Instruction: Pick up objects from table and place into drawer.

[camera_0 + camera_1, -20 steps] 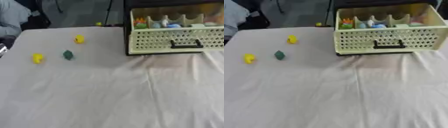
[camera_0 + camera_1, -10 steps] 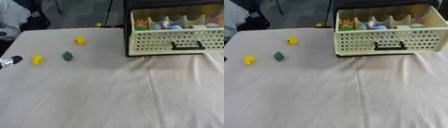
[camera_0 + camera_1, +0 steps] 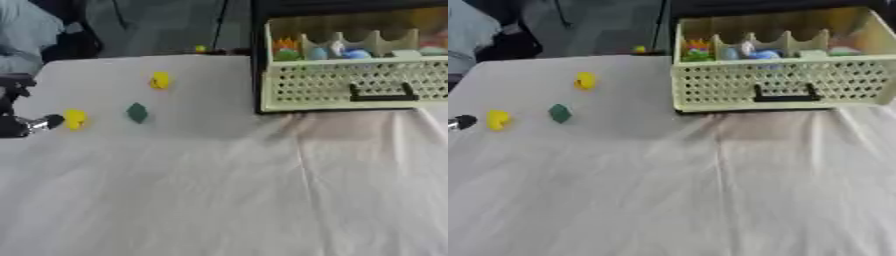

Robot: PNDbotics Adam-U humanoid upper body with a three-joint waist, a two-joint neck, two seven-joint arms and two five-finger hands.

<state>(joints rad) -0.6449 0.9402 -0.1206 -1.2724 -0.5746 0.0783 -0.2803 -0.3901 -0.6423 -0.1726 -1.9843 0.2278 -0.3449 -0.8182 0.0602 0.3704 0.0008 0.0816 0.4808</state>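
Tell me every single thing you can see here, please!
table cloth: one, white, covering the table
drawer: one, cream, perforated front with a black handle, far right, pulled open
small things in drawer: several, orange, blue, white, along its back compartments
yellow pieces: two, yellow, far left
green piece: one, dark green, between the yellow ones
left hand: one, black and silver, left edge beside the nearer yellow piece

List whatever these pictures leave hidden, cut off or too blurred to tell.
- Left hand: cut by the left edge in both eye views; only a fingertip and dark parts show, so its pose is unclear.
- Right hand: in neither view.
- Drawer contents: coloured blobs behind the perforated front, too blurred to name.
- Two yellow objects and the green object: shapes too small to identify.
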